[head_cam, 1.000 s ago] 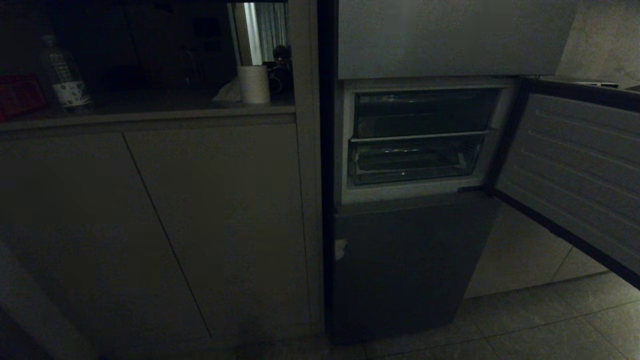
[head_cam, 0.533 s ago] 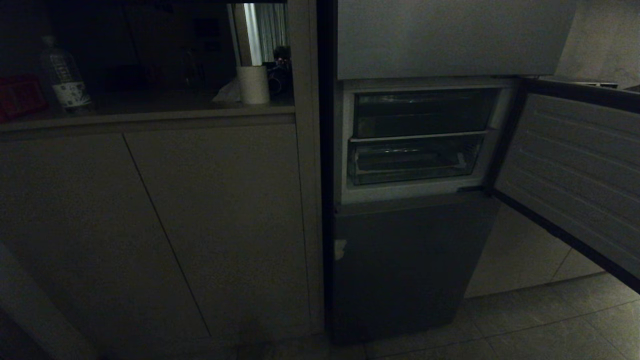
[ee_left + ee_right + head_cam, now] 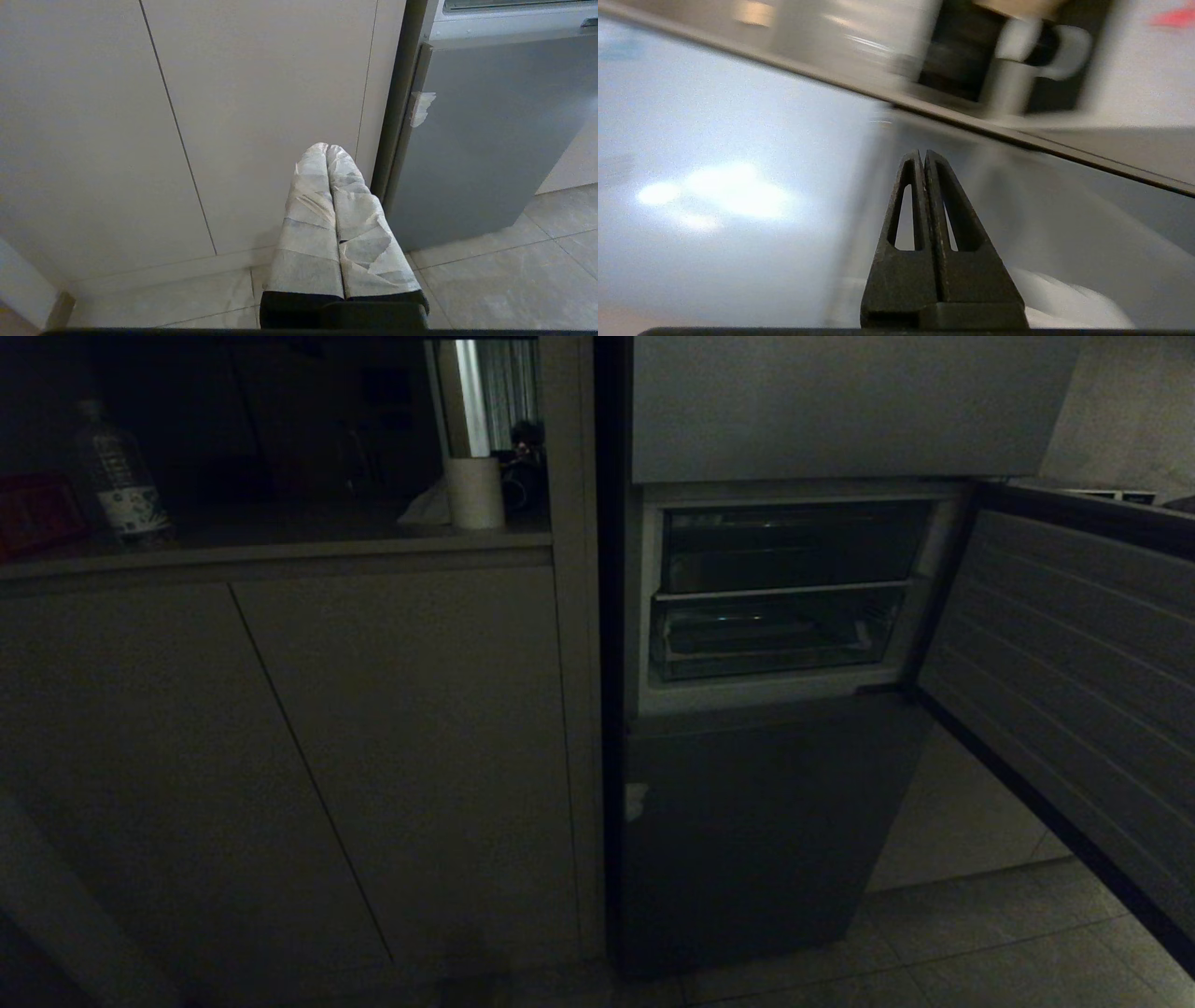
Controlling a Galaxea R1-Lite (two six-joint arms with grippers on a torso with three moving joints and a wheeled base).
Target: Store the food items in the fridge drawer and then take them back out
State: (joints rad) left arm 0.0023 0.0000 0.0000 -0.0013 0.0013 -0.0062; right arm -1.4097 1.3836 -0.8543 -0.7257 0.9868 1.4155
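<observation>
Clear fridge drawer [image 3: 775, 639] far from L gripper [image 3: 327, 148], fingers together.

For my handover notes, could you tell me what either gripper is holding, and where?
Nothing: the left gripper and right gripper are both shut on nothing.

Right wrist view background smeared — unreadable; open fridge door [image 3: 1074, 681] cut off at frame edge.

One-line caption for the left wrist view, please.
Left tool, wrapped in pale tape and shut, points at the cabinets beside the fridge, low over the tiled floor.
</observation>
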